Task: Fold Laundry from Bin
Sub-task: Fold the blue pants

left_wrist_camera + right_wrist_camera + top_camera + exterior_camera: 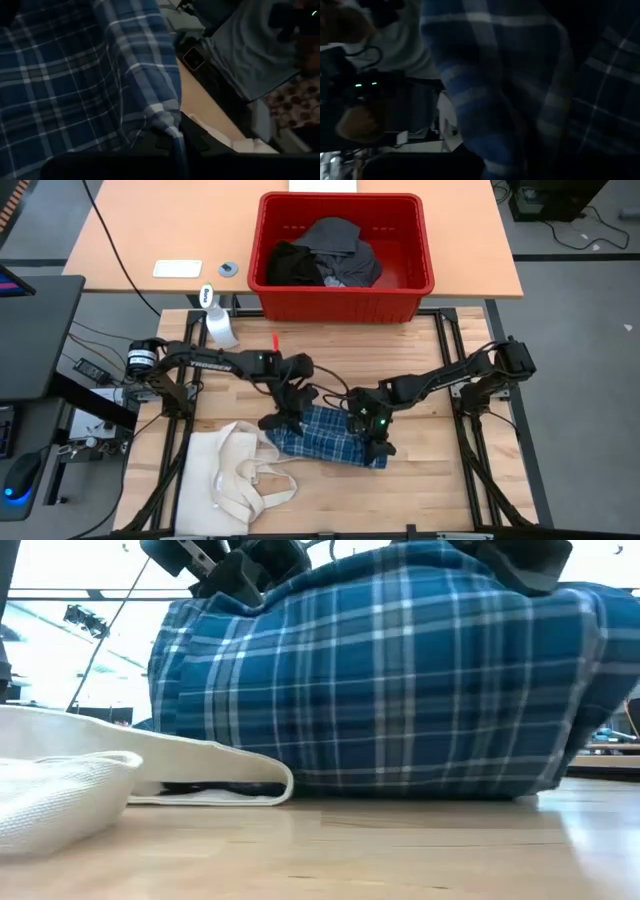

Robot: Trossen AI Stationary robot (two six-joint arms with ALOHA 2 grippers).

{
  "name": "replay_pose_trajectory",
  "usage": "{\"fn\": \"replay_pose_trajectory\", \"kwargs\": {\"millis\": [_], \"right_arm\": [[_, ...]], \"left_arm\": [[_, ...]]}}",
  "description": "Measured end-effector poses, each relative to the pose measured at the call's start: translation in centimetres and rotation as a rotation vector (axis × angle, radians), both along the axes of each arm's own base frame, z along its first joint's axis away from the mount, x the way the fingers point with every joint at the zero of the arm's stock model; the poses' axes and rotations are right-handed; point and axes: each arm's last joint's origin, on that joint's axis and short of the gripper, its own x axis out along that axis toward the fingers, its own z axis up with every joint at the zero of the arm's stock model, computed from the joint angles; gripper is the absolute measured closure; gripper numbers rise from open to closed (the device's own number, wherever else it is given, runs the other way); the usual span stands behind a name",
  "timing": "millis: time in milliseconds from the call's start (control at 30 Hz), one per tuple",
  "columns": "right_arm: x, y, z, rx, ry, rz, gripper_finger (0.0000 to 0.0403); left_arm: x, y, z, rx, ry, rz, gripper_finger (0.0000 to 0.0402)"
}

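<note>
Counter room stays open ahead of the plaid shirt (325, 435), both jaws clenched on its ends (left gripper (283, 417), right gripper (372, 438)); tote bag (235, 475) crowds its left edge.

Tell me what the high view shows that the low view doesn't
Only the high view shows the large red plastic bin with dark garments inside, a spray bottle, and both arms reaching the shirt: left gripper, right gripper, both shut on it. Only the low view shows the shirt's underside edge resting on the wooden table. Both show the blue plaid shirt and the cream canvas tote bag.
</note>
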Motion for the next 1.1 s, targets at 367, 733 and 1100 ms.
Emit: {"fn": "replay_pose_trajectory", "kwargs": {"millis": [367, 733, 1100], "right_arm": [[-1.7, 5.7, 0.3, -0.063, 0.090, 0.025, 0.0386], [-2.3, 7.0, 0.1, -0.093, 0.114, 0.021, 0.0385], [-2.4, 7.0, 0.0, -0.100, 0.122, 0.028, 0.0385]], "left_arm": [[0.5, -8.0, 0.3, 0.197, -0.082, -0.011, 0.0380], [0.2, -9.1, 0.5, 0.274, -0.104, 0.047, 0.0186], [-0.9, -4.7, 4.5, 0.286, -0.268, 0.083, 0.0152]]}}
